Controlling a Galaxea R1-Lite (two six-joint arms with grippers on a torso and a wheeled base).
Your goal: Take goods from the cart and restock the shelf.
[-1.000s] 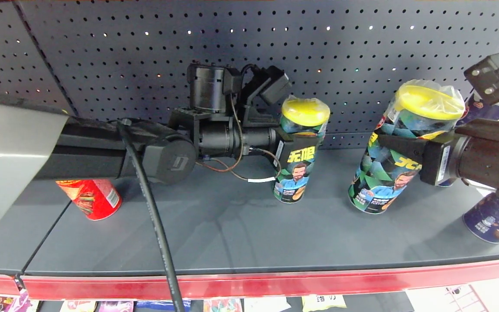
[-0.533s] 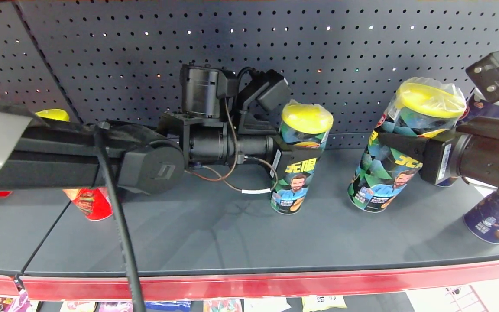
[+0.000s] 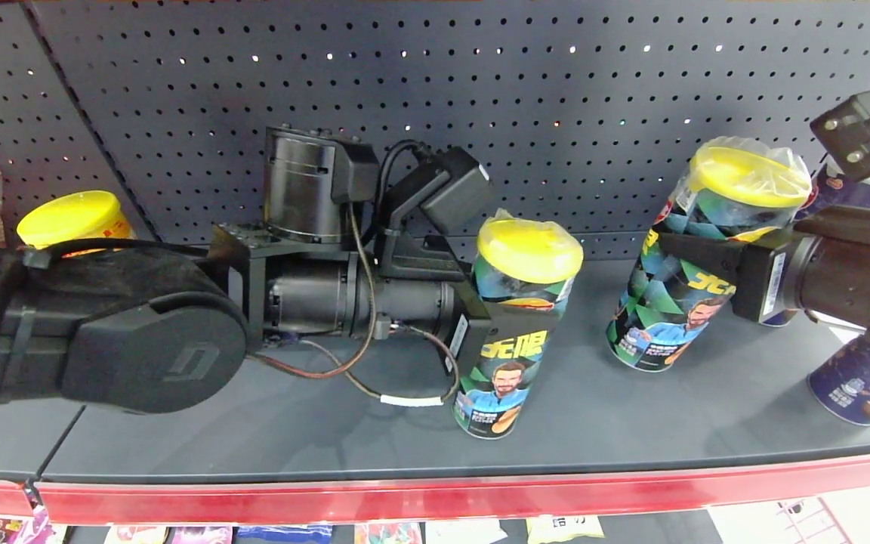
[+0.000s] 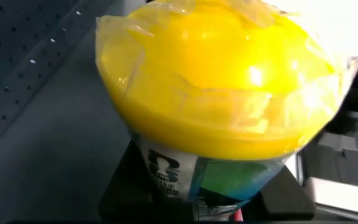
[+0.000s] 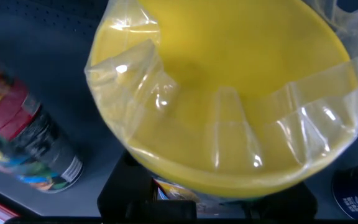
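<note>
My left gripper (image 3: pixel 512 321) is shut on a tall green-and-blue can (image 3: pixel 507 378) with a yellow lid under plastic wrap, held near the front of the grey shelf (image 3: pixel 329 438). Its base is at or just above the shelf surface. The left wrist view looks down on that can's yellow lid (image 4: pixel 222 81), with the left gripper (image 4: pixel 210 202) clamped below it. My right gripper (image 3: pixel 695 261) is shut on a second, matching can (image 3: pixel 669 317), tilted, farther back on the right. That can's wrapped lid (image 5: pixel 229 93) sits over the right gripper (image 5: pixel 207 199).
A dark pegboard (image 3: pixel 480 91) backs the shelf, and a red lip (image 3: pixel 435 495) runs along its front. A yellow-lidded can (image 3: pixel 76 219) stands at the far left. Dark blue cans (image 3: pixel 854 385) stand at the right end. Another can (image 5: pixel 27 146) shows beside the right-held one.
My left arm has drawn back toward the shelf's front edge with its can, slightly leftward. It now hides the red can at the left. The right arm and its can have not moved.
</note>
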